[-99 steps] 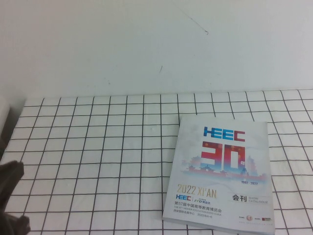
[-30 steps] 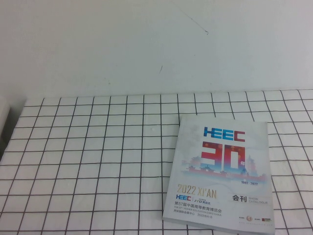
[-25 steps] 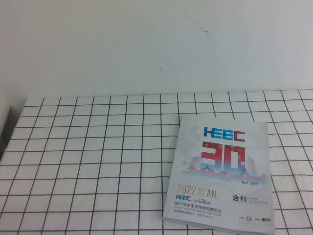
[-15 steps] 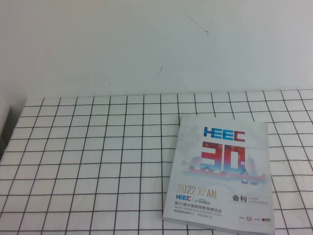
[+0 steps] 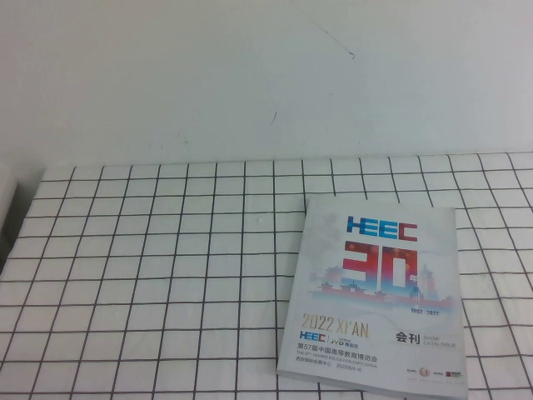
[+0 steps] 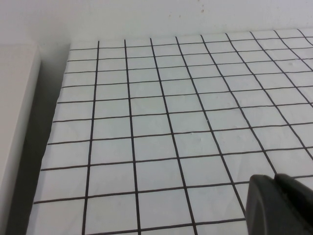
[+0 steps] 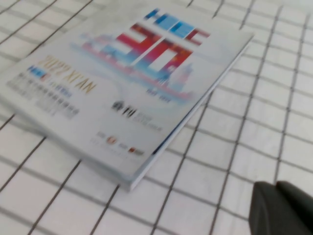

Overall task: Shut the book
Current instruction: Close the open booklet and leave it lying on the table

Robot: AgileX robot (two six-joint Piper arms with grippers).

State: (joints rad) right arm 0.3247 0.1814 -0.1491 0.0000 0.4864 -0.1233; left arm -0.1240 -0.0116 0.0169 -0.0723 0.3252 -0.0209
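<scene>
Left side. Left pincer (image 6: 279,204): its dark tip shows only in its own wrist view, over bare grid squares, with no book in sight. You cannot tell whether it is spread or pressed together. 3.3 s ago a dark arm shape sat at the 8 o'clock edge of the high view. It was gone by 1.0 s ago and is absent now, so that arm has pulled back off the scene.

Middle. The counter (image 5: 166,275), a white sheet ruled in black squares, is bare from 9 o'clock through the centre. Nothing on it has shifted across the frames.

Right of centre. The book (image 5: 375,292), a pale glossy softcover catalogue with blue "HEEC" and a red "30" on its cover, lies flat at about 4 o'clock in the high view. The front cover is up and the pages are shut under it. It holds the same squares in every frame. The right wrist view shows the book (image 7: 122,83) with cover and page block flush along the edge.

Right side. Right pincer (image 7: 281,208): out of the high view, with a dark tip in its own wrist view. It is near the book but apart from it and touches nothing. You cannot tell its state.

Judgement: the only change is the left arm clearing out. With the cover down and both arms off the book, you can take the closing as done.
</scene>
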